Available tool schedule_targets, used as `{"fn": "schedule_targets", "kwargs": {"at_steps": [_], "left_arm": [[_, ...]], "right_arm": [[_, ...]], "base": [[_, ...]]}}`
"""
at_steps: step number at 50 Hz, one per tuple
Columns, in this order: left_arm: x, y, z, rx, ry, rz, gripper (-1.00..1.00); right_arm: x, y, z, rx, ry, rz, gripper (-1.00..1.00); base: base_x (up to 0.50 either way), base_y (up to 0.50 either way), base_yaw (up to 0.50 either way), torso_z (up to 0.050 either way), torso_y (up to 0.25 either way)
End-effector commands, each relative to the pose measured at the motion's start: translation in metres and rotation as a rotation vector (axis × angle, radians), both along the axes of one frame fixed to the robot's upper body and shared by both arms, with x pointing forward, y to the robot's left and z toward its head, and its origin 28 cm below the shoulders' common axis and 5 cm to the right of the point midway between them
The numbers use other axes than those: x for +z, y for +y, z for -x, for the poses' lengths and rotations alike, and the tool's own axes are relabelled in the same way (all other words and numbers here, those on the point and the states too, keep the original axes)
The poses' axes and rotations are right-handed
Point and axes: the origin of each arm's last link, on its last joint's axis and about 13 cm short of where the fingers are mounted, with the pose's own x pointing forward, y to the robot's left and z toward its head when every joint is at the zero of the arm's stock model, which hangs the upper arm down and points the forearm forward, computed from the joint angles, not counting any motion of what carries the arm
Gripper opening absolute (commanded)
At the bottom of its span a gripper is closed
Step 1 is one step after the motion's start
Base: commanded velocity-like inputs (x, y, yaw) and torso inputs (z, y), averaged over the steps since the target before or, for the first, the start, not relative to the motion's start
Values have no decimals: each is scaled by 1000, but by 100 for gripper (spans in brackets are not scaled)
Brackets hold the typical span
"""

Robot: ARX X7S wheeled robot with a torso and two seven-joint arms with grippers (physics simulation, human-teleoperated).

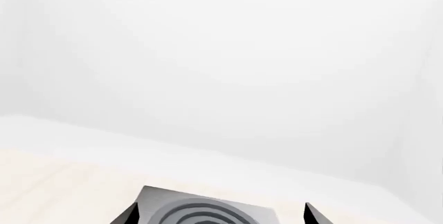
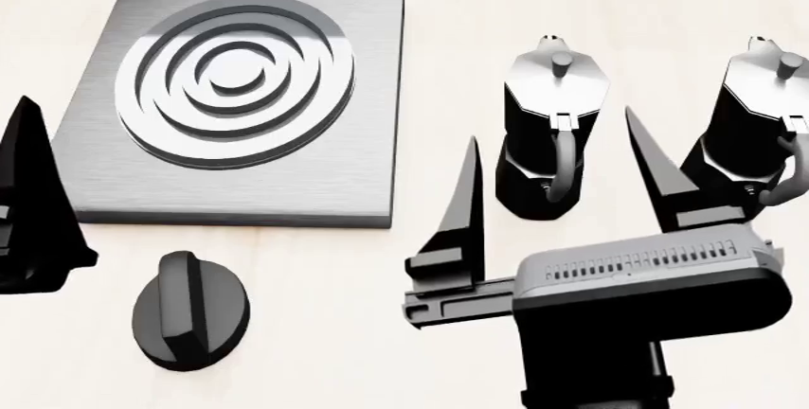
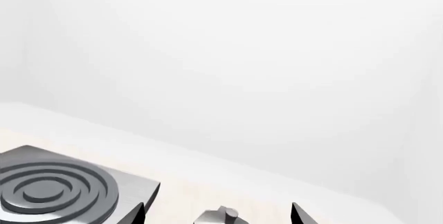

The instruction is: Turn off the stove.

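My right tool (image 2: 563, 191) ends in two glossy black fingers (image 2: 465, 220), each a flat tapering blade that narrows to a sharp point and carries a small stepped block at its base. Behind them I see a grey metal cross-rail and a rounded housing, light grey on top with a row of fine vent slots, black on its front and underside, on a black cylindrical wrist. My left tool (image 2: 32, 201) shows one matching black pointed finger at the edge.
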Motion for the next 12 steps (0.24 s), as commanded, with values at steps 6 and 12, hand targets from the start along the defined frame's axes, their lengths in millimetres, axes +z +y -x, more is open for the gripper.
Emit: {"fn": "schedule_targets", "kwargs": {"at_steps": [6, 12], "left_arm": [[11, 0, 1, -6, -54, 20, 100], [14, 0, 5, -8, -66, 26, 100]], "right_arm": [[10, -2, 0, -7, -37, 0, 100], [11, -2, 0, -6, -43, 4, 100]], "base": [[0, 0, 0, 0, 0], [0, 0, 0, 0, 0]]}}
